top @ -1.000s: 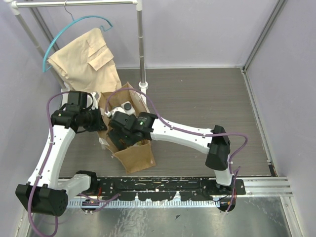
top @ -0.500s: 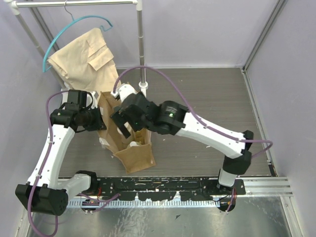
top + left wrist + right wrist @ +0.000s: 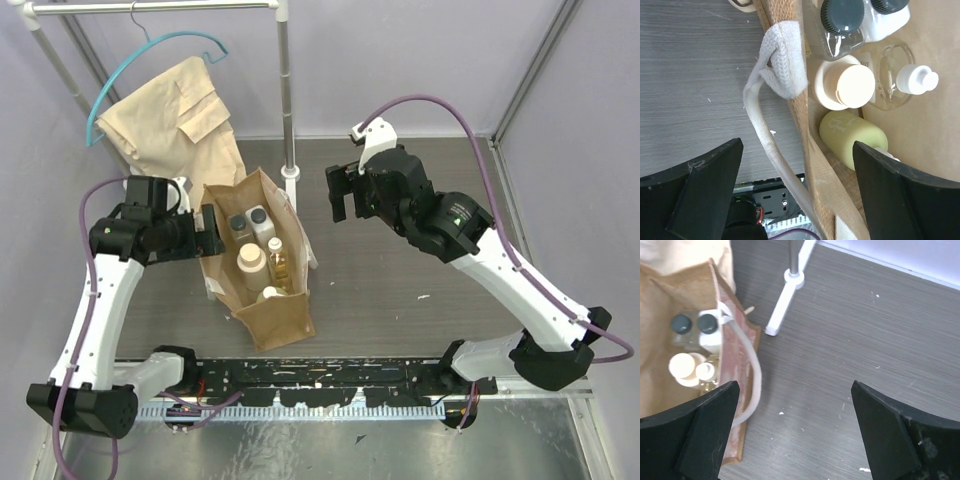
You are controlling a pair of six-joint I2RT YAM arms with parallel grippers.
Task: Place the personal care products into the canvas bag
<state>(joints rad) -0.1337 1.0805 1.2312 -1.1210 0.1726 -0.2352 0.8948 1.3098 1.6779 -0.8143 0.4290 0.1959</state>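
The canvas bag (image 3: pixel 277 322) stands upright left of centre with several personal care products inside. They are a clear bottle with dark cap (image 3: pixel 237 224), a white one with dark cap (image 3: pixel 258 216), a squat cream one (image 3: pixel 251 263), an amber one with white cap (image 3: pixel 277 254) and a yellow-green one (image 3: pixel 268 295). My left gripper (image 3: pixel 210 232) is open and straddles the bag's left wall (image 3: pixel 799 112) and pale strap (image 3: pixel 782 60), gripping nothing. The yellow-green bottle (image 3: pixel 852 135) lies just inside that wall. My right gripper (image 3: pixel 345 195) hangs open above bare floor, right of the bag (image 3: pixel 670 295).
A beige garment (image 3: pixel 175 120) on a teal hanger hangs from a rack at the back left. The rack's pole (image 3: pixel 287 100) and white foot (image 3: pixel 785 300) stand just behind the bag. Purple walls close in the back and both sides.
My left gripper has opened and let go of the bag's rim. The right arm has lifted out of the bag and swung back to the right, uncovering the bottles.
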